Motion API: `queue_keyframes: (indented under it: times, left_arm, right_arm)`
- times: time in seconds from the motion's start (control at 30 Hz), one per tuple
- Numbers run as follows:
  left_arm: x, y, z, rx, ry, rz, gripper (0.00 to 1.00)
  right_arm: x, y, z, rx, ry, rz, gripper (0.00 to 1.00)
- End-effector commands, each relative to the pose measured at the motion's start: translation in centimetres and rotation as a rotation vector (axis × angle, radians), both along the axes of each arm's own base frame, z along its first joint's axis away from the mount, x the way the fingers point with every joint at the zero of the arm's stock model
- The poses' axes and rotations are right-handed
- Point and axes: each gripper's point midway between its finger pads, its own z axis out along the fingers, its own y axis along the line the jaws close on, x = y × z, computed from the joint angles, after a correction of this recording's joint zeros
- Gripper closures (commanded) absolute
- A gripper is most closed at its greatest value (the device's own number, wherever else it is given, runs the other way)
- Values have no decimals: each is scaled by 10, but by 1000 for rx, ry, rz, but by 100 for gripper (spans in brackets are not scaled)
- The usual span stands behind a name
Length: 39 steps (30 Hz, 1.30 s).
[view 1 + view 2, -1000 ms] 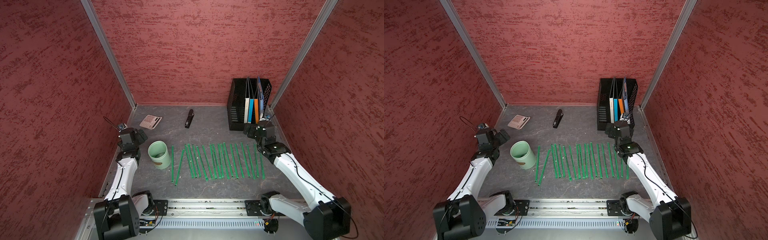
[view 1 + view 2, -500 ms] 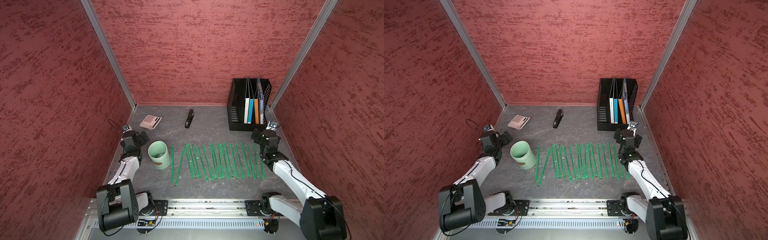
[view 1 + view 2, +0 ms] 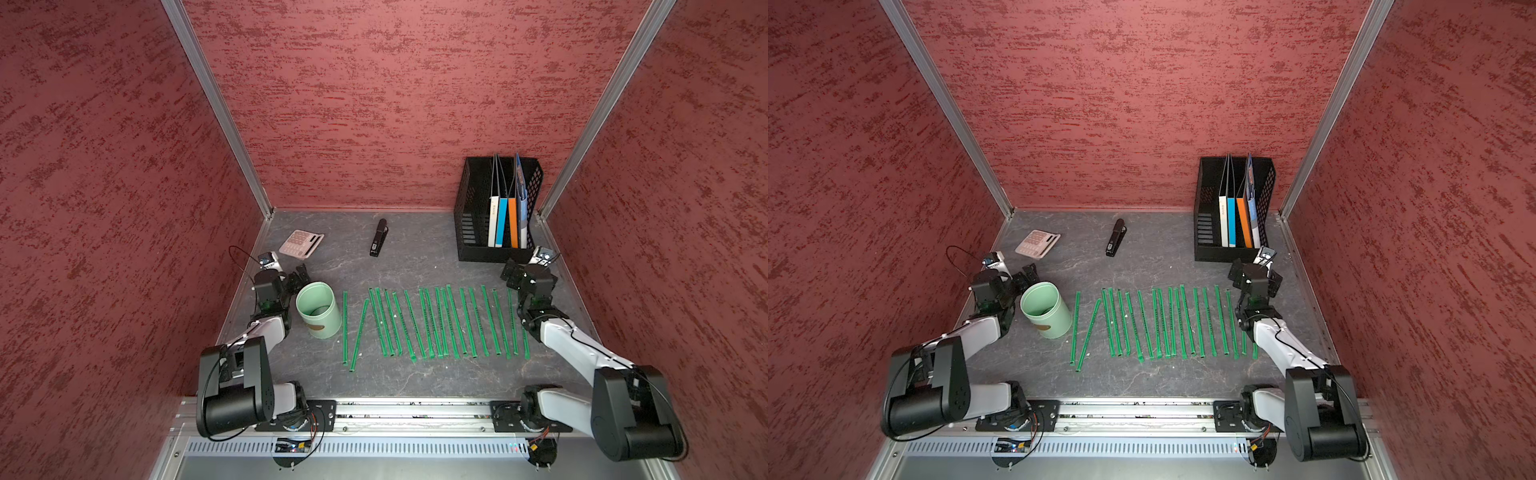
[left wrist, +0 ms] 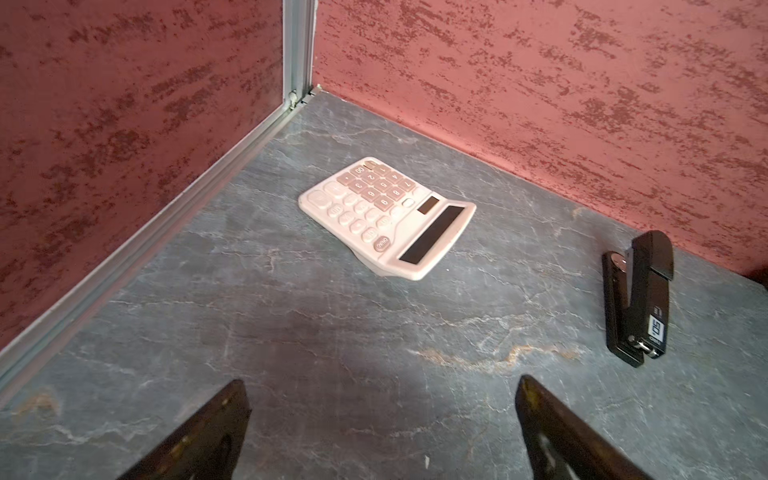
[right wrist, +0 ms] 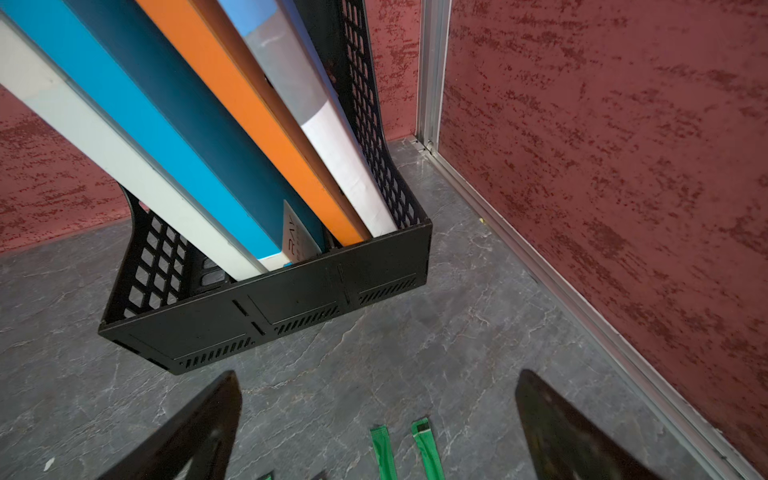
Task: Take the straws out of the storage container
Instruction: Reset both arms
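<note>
Several bright green straws (image 3: 432, 322) (image 3: 1163, 322) lie side by side in a row on the grey table in both top views. The pale mint-green storage container (image 3: 319, 311) (image 3: 1045, 311) stands upright at the row's left end, and I see no straws in it. My left gripper (image 3: 297, 276) (image 3: 1023, 276) (image 4: 380, 390) is open just left of the container and holds nothing. My right gripper (image 3: 525, 272) (image 3: 1254, 271) (image 5: 378, 380) is open over the far ends of the rightmost straws (image 5: 426, 444), also with nothing between its fingers.
A black mesh file rack (image 3: 494, 232) (image 5: 266, 316) with folders stands at the back right, close in front of my right gripper. A pink calculator (image 3: 301, 242) (image 4: 386, 216) and a black stapler (image 3: 378, 237) (image 4: 638, 299) lie at the back. Red walls enclose three sides.
Both arms have folded down and drawn back toward the front rail, their grippers sliding slightly nearer. The straws and the container have not moved. Both grippers stay open.
</note>
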Motion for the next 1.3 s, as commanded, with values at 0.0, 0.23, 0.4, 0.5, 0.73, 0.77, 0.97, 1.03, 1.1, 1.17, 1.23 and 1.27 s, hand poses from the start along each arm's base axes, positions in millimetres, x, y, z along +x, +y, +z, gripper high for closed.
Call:
queue_keyframes:
  times: [0.0,0.23,0.4,0.5,0.73,0.77,0.97,1.03,1.1,1.17,1.23,1.27]
  left_arm:
    - [11,-16,15,21,-94,-49,0]
    - [17,-42,17,149,-127,-125,0]
    - [18,-51,9,194,-148,-137,0]
    - [17,-53,6,204,-157,-134,0]
    - [18,-57,2,216,-170,-157,0]
    - [18,-57,1,214,-162,-156,0]
    - [16,-62,1,216,-174,-190,0]
    - [16,-66,1,216,-173,-219,0]
    - [17,-69,1,214,-173,-239,0]
    - [17,-71,0,207,-172,-260,0]
    - [18,-70,0,198,-171,-264,0]
    - [18,-69,0,192,-168,-260,0]
  right_arm:
    - [6,-1,7,-21,-69,11,1]
    - [18,5,-4,-56,-85,61,1]
    - [21,13,-13,-69,-116,115,1]
    - [22,16,-19,-73,-127,135,1]
    - [21,22,-19,-74,-134,176,1]
    - [21,25,-20,-77,-137,194,1]
    - [25,45,-39,-82,-111,317,1]
    - [27,48,-36,-90,-138,338,1]
    - [29,53,-39,-86,-108,366,1]
    - [35,55,-41,-80,-81,381,1]
    - [35,54,-40,-78,-85,382,1]
    - [35,54,-41,-77,-81,382,1]
